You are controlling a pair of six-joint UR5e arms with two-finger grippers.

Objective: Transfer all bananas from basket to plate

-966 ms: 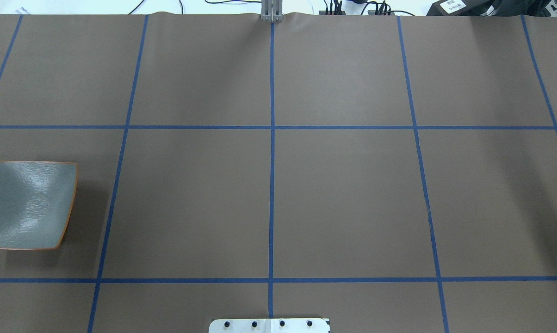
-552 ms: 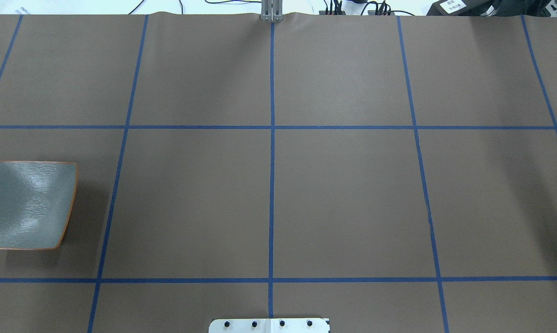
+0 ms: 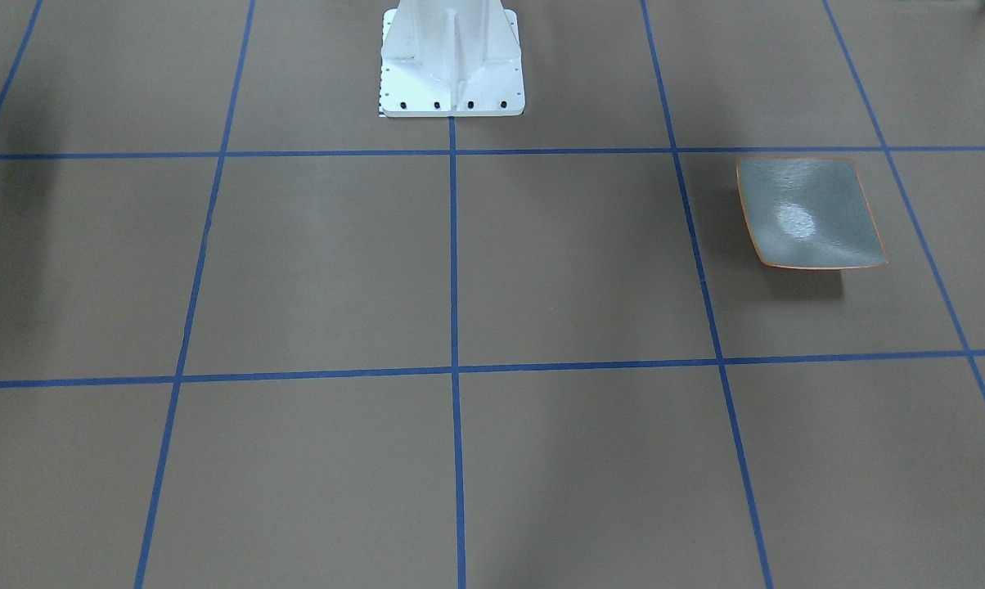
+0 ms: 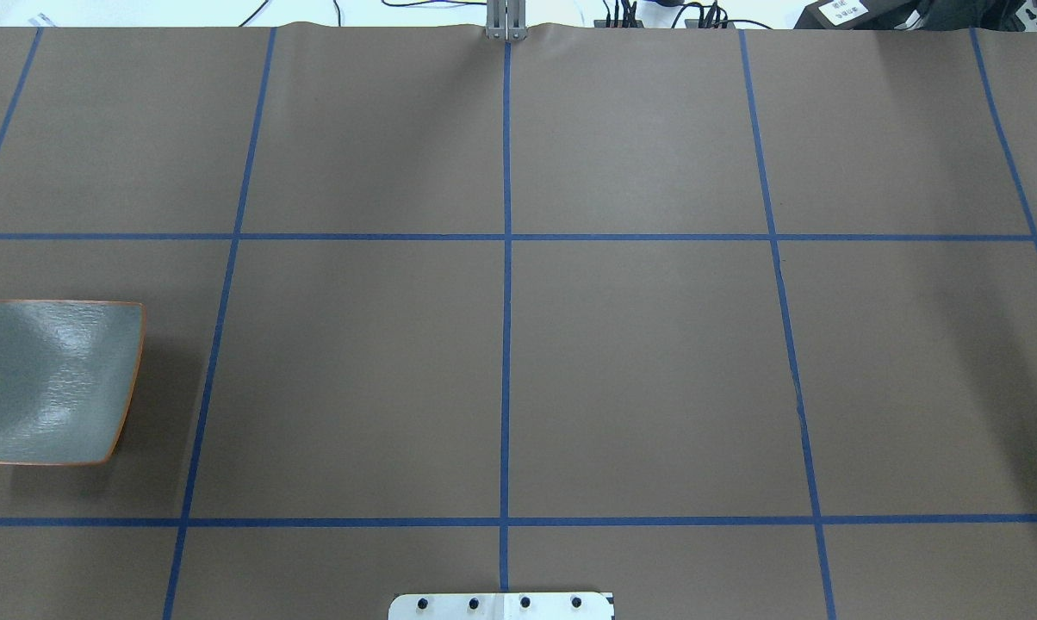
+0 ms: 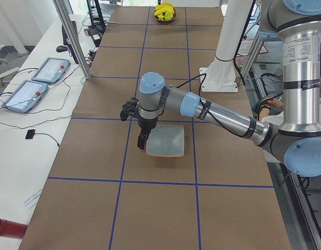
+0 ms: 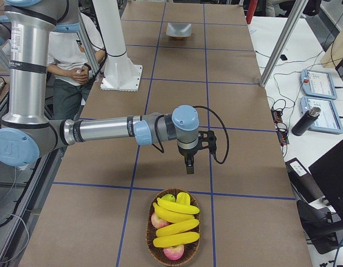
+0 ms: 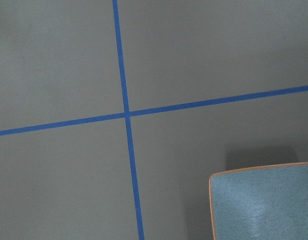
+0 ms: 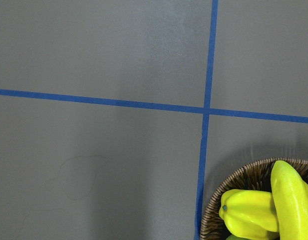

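Observation:
The grey-green plate (image 4: 53, 381) with an orange rim lies bare at the table's left end; it also shows in the front view (image 3: 810, 214) and in the left wrist view (image 7: 263, 205). Several yellow bananas (image 6: 175, 211) lie in a wicker basket (image 6: 150, 249) at the right end, partly showing in the right wrist view (image 8: 293, 200). My left gripper (image 5: 142, 145) hangs over the plate's far edge. My right gripper (image 6: 188, 168) hangs a short way from the basket, towards the table's middle. I cannot tell whether either is open or shut.
Red apples (image 6: 174, 252) and a green fruit (image 6: 168, 198) share the basket. The white robot pedestal (image 3: 452, 61) stands at the table's robot-side edge. Blue tape lines grid the brown table. A person (image 6: 71, 55) stands behind the pedestal.

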